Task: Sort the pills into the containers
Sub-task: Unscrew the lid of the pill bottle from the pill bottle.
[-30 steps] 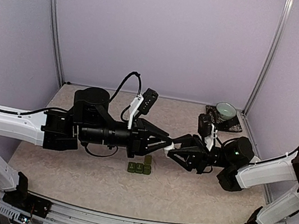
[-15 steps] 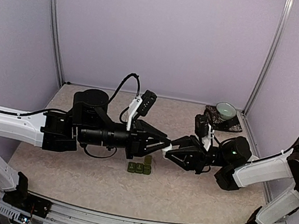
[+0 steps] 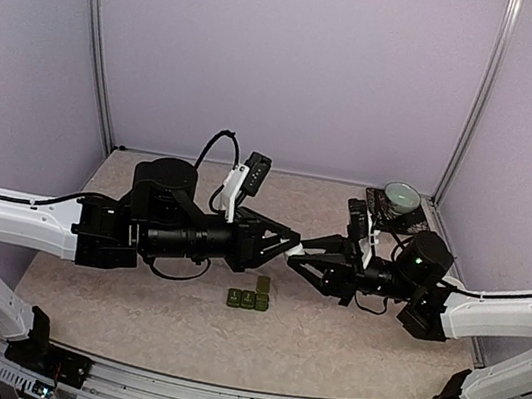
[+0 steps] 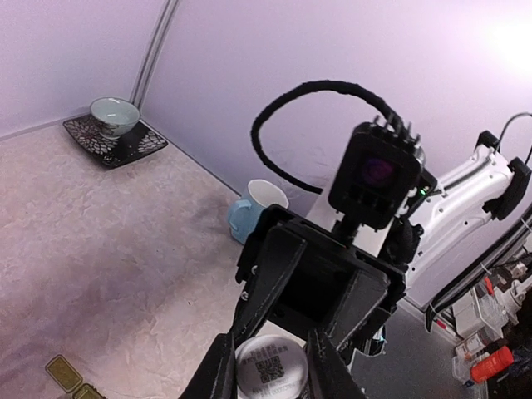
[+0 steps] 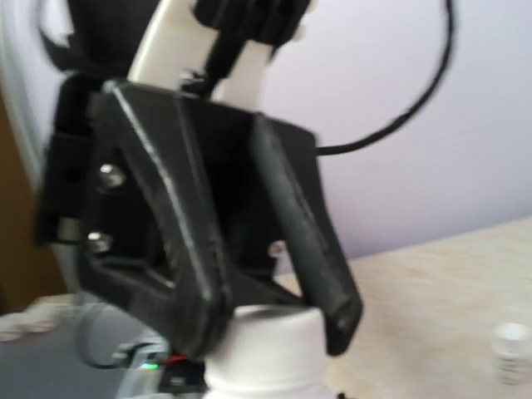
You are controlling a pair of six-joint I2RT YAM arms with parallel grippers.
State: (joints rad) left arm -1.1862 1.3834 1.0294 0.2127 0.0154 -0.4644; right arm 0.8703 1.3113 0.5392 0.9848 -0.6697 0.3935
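While the two arms meet nose to nose above the table, a white pill bottle hangs between them, lying roughly level.

- State of left gripper: clamped on the bottle body, QR label facing its wrist camera.
- State of right gripper: jaws set narrow round the far end, apparently gripping the cap. The actual contact is hidden behind the bottle.
- Position of containers: dark green three-compartment strip on the table, at about 7 o'clock from the meeting point and well below it. The lid at its 3 o'clock end looks flipped open. No loose pills visible.
- Also present: green bowl on its saucer in the 1 o'clock corner, and a pale blue mug at the table edge beyond the right gripper.

Step, as judged: uncapping in mid-air.

Risks:
- The bottle may turn inside the left grip instead of the cap loosening, because it is smooth round plastic held by thin fingers.
- If the cap frees with the bottle level, pills could pour sideways and scatter, since the mouth is not over the strip.
- If either grip slips, the bottle could drop and knock the strip.
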